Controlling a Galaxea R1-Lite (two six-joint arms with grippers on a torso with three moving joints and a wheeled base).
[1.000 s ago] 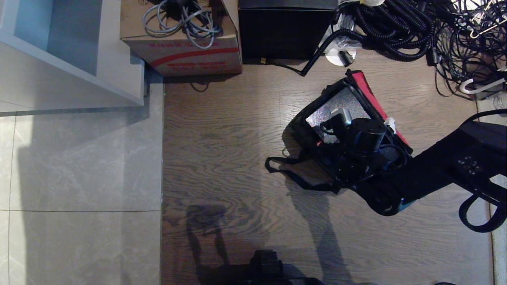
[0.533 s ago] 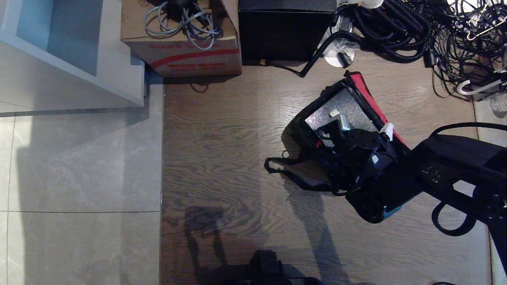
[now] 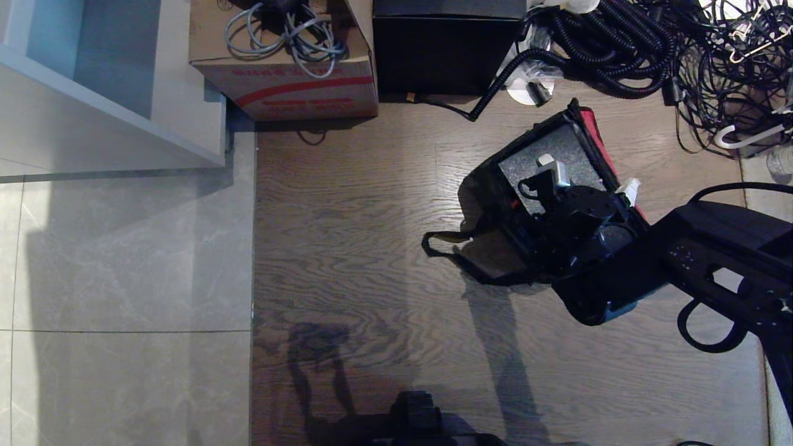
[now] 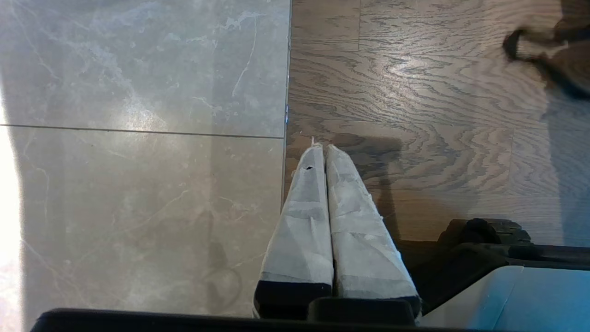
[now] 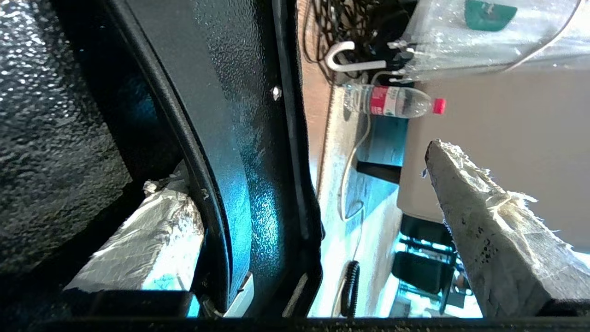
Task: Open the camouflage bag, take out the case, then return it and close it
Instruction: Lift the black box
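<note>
The camouflage bag lies open on the wood floor, in front of the black box, its red lining turned toward the cables. The case sits inside it. The right gripper reaches into the bag, jaws spread wide, 1 finger inside the bag's side wall, the other outside. The left gripper, pressed together, hangs well apart.

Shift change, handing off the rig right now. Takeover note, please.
Left end effector: shut, parked over the floor, idle.
Right end effector: open, down in the camouflage bag, fingers astride its side wall, not clamped.
Done: bag lid open, case sitting inside.
Left: cannot tell whether the case has been out yet; at minimum, closing the bag.
</note>
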